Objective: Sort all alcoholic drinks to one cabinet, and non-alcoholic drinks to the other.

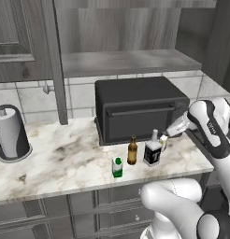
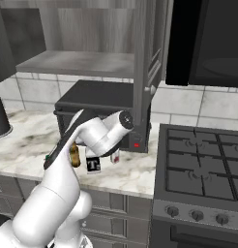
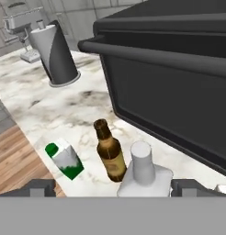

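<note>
While the gripper [image 3: 108, 188] hangs wide open above it, the fragile, slippery clear bottle [image 3: 144, 176] is best gripped at the neck.

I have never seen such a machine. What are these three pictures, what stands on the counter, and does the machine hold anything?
It is a white robot arm in a simulated kitchen. Two pictures come from cameras behind the arm, to its left and right; the third comes from a camera on its hand.

On the marble counter, before a black toaster oven, stand a brown beer bottle, a clear bottle with a black label and a small green-and-white carton. A paper towel holder stands at the left. A further small container beside the clear bottle is too small to identify.

The gripper is open, close above the clear bottle, and holds nothing.
</note>
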### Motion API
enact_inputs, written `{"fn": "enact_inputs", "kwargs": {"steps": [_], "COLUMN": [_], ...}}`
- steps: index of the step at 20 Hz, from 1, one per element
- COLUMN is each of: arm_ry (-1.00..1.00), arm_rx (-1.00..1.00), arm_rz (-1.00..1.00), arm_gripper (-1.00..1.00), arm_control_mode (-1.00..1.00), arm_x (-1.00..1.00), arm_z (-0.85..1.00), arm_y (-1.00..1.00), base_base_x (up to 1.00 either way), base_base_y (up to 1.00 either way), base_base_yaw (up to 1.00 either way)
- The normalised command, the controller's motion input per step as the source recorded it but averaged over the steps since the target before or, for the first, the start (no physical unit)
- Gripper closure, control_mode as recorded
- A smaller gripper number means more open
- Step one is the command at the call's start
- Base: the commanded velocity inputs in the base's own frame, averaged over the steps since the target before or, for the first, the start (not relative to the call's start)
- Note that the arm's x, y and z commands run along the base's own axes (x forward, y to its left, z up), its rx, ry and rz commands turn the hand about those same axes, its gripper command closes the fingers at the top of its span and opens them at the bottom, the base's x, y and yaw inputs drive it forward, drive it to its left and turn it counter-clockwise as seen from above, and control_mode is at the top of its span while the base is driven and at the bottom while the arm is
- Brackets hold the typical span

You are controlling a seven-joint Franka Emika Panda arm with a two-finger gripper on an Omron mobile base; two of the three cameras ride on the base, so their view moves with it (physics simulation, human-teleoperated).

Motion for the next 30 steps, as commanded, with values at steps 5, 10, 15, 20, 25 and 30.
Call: {"fn": "enact_inputs", "kwargs": {"steps": [5,10,15,20,25,30], "arm_ry": [-0.14,-0.15,-0.13,-0.03,0.00,0.01], "arm_rx": [0.02,0.01,0.02,0.04,0.05,0.05], "arm_rz": [0.09,0.11,0.11,0.08,0.00,0.00], "arm_gripper": [-1.00,-1.00,-1.00,-1.00,-1.00,-1.00], "arm_control_mode": [-1.00,-1.00,-1.00,-1.00,-1.00,-1.00], "arm_x": [0.00,0.00,0.00,0.00,0.01,0.05], "arm_z": [-0.08,-0.11,-0.10,-0.12,-0.05,-0.04], "arm_y": [-0.08,-0.09,-0.05,0.00,0.00,0.00], "base_base_x": [0.00,0.00,0.00,0.00,0.00,0.00], "base_base_y": [0.00,0.00,0.00,0.00,0.00,0.00], "base_base_yaw": [0.00,0.00,0.00,0.00,0.00,0.00]}}
